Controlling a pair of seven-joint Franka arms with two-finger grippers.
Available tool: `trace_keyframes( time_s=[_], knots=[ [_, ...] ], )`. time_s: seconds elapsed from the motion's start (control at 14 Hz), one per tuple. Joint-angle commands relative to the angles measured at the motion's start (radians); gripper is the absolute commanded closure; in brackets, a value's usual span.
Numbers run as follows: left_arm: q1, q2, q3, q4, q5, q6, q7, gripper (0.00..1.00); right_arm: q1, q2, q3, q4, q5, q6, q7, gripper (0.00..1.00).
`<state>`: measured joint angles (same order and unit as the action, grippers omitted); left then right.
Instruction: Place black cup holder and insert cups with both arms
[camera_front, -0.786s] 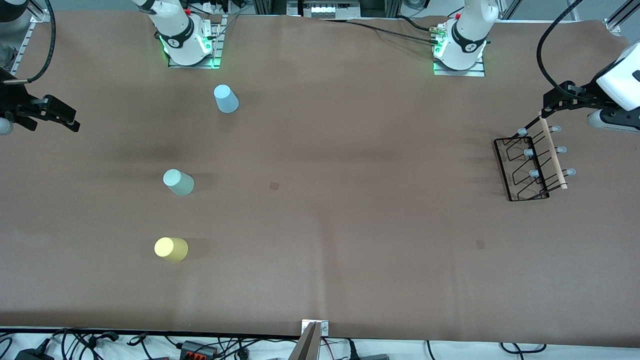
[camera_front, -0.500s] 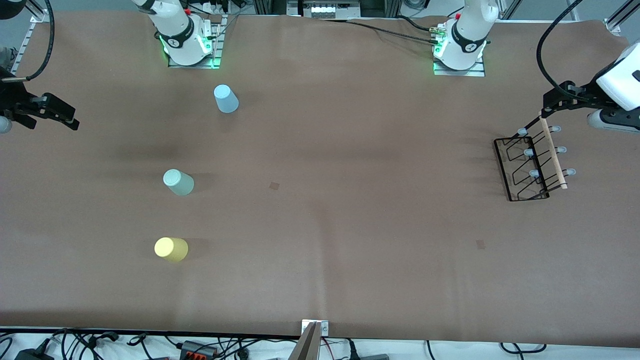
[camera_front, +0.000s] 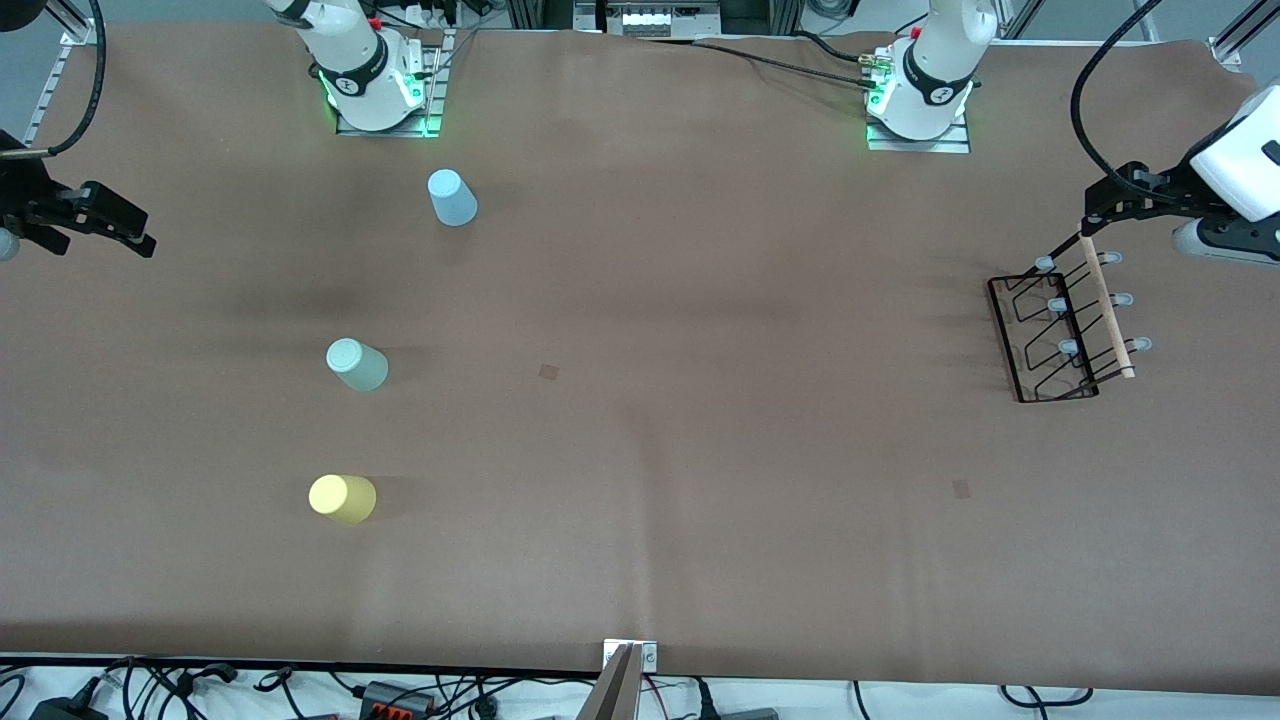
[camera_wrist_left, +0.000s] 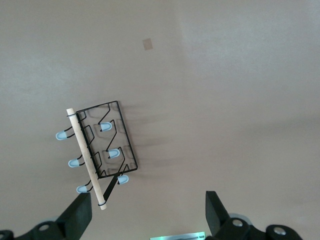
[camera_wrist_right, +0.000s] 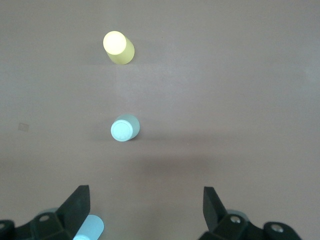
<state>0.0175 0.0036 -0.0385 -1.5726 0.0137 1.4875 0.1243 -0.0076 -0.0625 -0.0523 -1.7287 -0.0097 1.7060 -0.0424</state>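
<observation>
We hold both grippers with jaws apart: the left gripper (camera_wrist_left: 145, 212) above the black cup holder (camera_front: 1062, 325) at its table end. Grasping the wooden rod (camera_wrist_left: 86, 158) off-centre could tip the rack.

Setting: robotics lab test cell. Two white arms, right arm (camera_front: 350, 60) and left arm (camera_front: 935, 70), are bolted to metal base plates (camera_front: 385, 125) with green indicator lights, at one edge of a wide desk (camera_front: 640, 450) covered in plain brown sheet. Aluminium framing (camera_front: 1235, 40), a power strip and loose black cables (camera_front: 180, 690) line the desk edges.
</observation>
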Motion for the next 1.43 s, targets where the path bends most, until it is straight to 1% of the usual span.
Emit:
trace_keyframes(
  time_s=[0.0, 0.07, 0.14, 0.21, 0.29, 0.36, 0.5, 0.71, 0.86, 0.93, 1.14, 1.36],
  knots=[
    [0.028, 0.057, -0.001, 0.007, -0.021, 0.045, 0.015, 0.0, 0.001, 0.0, 0.0, 0.014, -0.009, -0.019, -0.008, 0.0],
    [0.06, 0.064, -0.003, -0.03, -0.021, 0.106, 0.02, 0.0, 0.003, 0.0, 0.002, 0.014, -0.009, -0.019, -0.008, 0.0],
    [0.08, 0.059, -0.003, -0.091, -0.021, 0.172, 0.041, 0.0, 0.003, 0.0, 0.002, 0.014, -0.009, -0.02, -0.008, 0.0],
    [0.102, 0.053, -0.001, -0.148, -0.021, 0.231, 0.096, 0.0, 0.003, -0.002, 0.002, 0.014, -0.009, -0.023, -0.008, 0.0],
    [0.145, 0.053, -0.001, -0.193, -0.021, 0.287, 0.165, 0.0, 0.001, -0.002, 0.002, 0.014, -0.007, -0.025, -0.007, 0.0],
    [0.197, 0.056, -0.001, -0.236, -0.021, 0.328, 0.242, 0.0, 0.001, 0.0, 0.0, 0.014, -0.004, -0.025, -0.007, 0.0],
    [0.267, 0.052, -0.003, -0.335, -0.021, 0.402, 0.285, 0.0, 0.003, 0.012, 0.002, 0.011, -0.004, -0.025, -0.008, 0.0],
    [0.326, 0.05, -0.003, -0.479, -0.021, 0.523, 0.287, 0.0, 0.021, 0.05, 0.005, 0.012, -0.009, -0.022, -0.01, 0.0],
    [0.331, 0.049, -0.003, -0.562, -0.021, 0.609, 0.29, 0.0, 0.026, 0.053, 0.005, 0.012, -0.003, -0.026, 0.007, 0.0],
    [0.331, 0.045, -0.003, -0.59, -0.021, 0.628, 0.291, 0.0, 0.028, 0.061, 0.006, 0.009, -0.004, -0.023, 0.006, 0.0],
    [0.348, 0.035, -0.004, -0.623, -0.021, 0.629, 0.356, 0.0, 0.058, 0.159, 0.006, 0.018, -0.013, 0.003, 0.006, 0.0],
    [0.354, 0.039, -0.004, -0.644, -0.021, 0.631, 0.37, 0.0, 0.074, 0.275, 0.006, 0.02, -0.015, 0.099, 0.007, 0.0]
  ],
)
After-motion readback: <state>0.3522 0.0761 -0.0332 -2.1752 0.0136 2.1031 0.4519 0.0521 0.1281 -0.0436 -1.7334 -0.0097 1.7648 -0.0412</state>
